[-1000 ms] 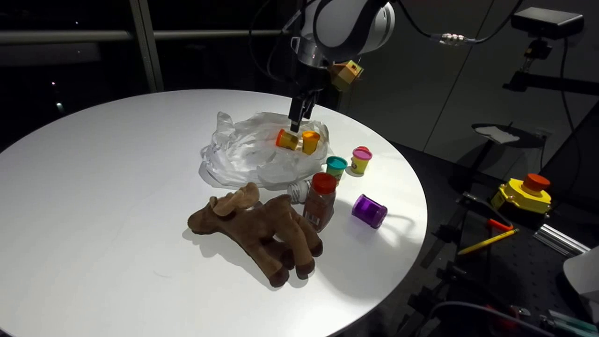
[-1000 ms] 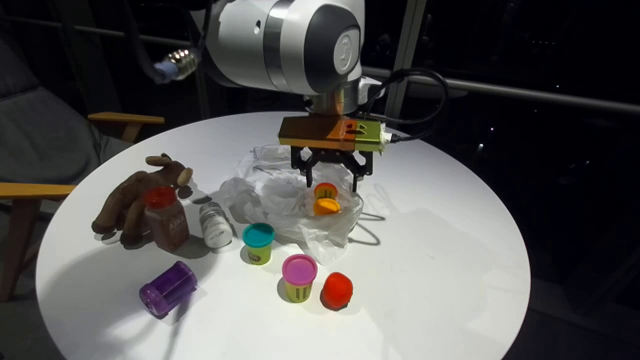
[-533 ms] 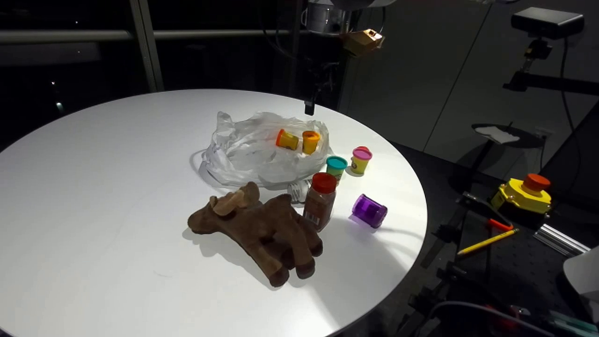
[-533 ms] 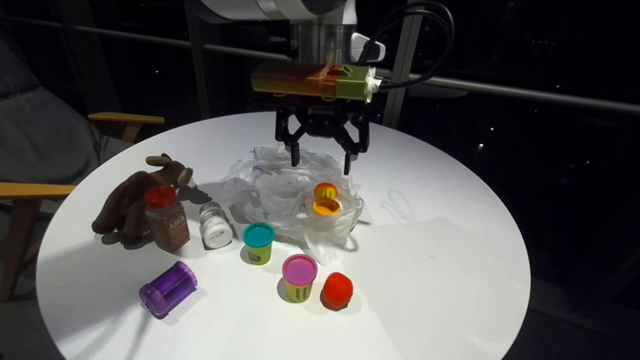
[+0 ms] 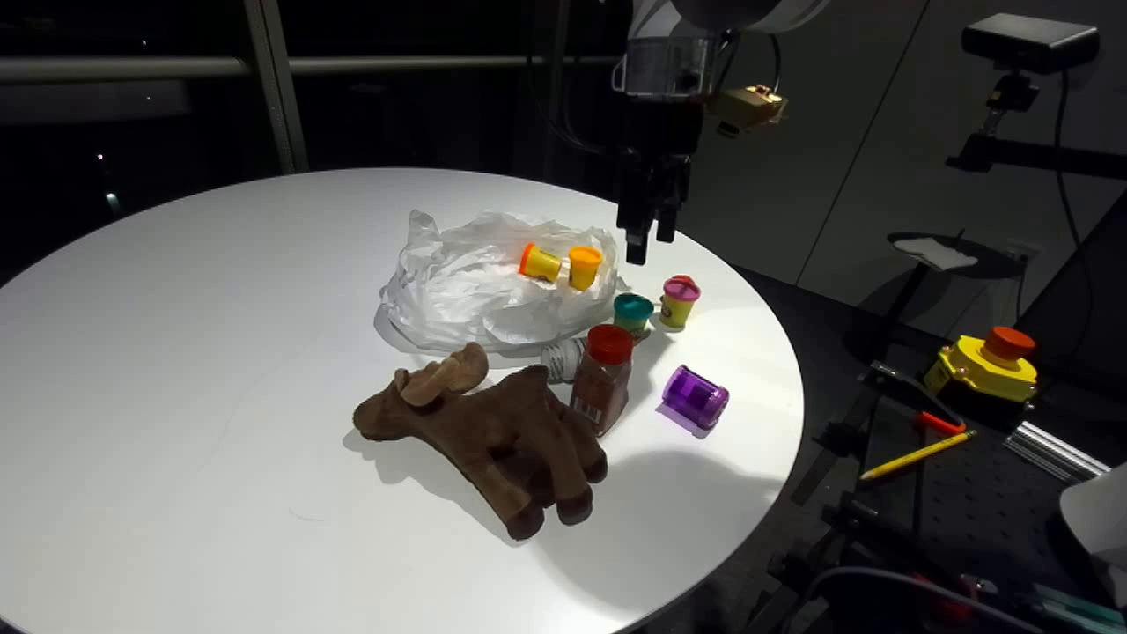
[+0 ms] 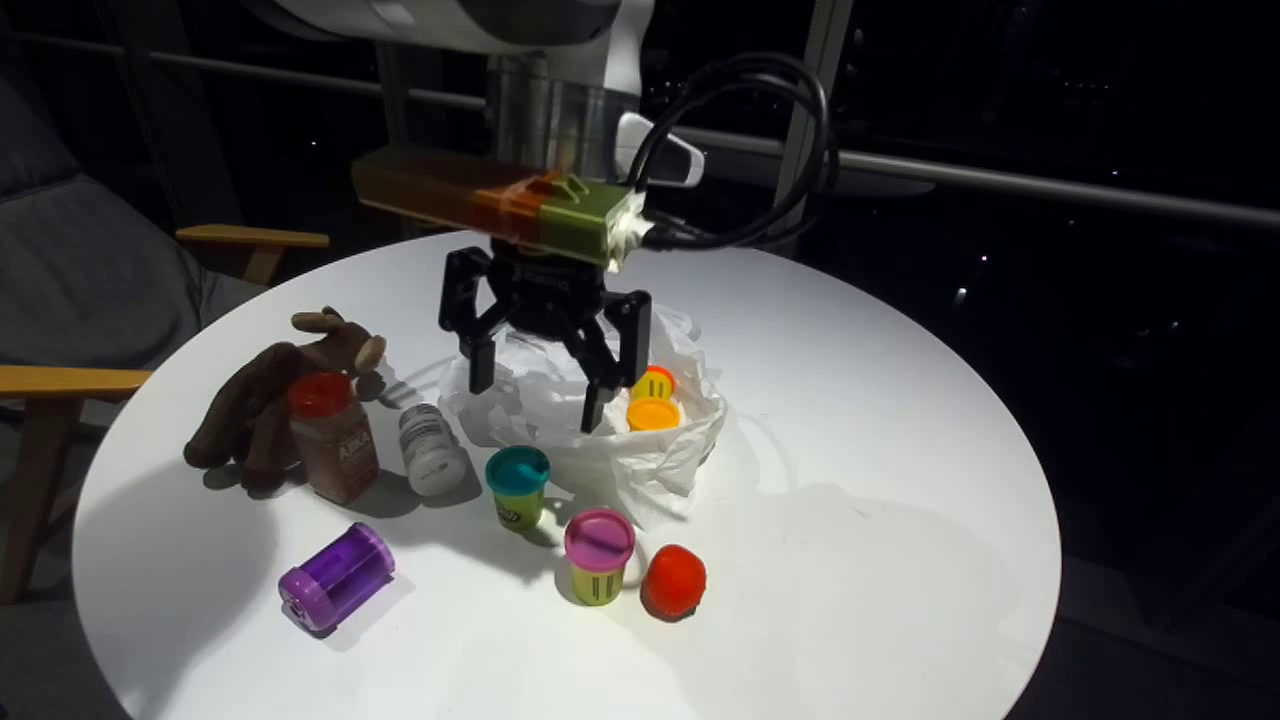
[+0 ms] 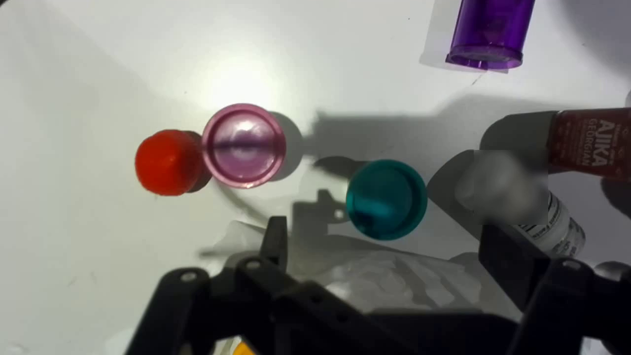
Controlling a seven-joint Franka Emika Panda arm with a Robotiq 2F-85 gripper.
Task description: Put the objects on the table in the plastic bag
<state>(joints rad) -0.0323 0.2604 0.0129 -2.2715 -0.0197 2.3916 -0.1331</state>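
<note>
Bagging in progress: two in, seven to go

The step in hand seems to be fetching the next object: a yellow plastic tub with an orange lid and a red-lidded yellow tub already sit inside the thin, translucent white plastic bag. The black fingers stand spread, holding nothing, above the round white surface. The likeliest target is the yellow-green plastic tub with a teal lid. Taking it would call for sliding across, descending until the fingers straddle it, squeezing lightly, then lifting over the bag's rim before letting go.

Read as a clock face centred between the fingers, the wrist view puts the teal-lidded tub at twelve, near but apart. The yellow plastic tub with a pink lid is at ten, the rounded red toy just beyond it. The translucent purple plastic cylinder lies toward one, the red-capped jar of brown contents at two, the white plastic bottle at three, partly hidden by a finger. Bag film spreads at six. In an exterior view, the brown plush moose lies at six o'clock from the bag.
</note>
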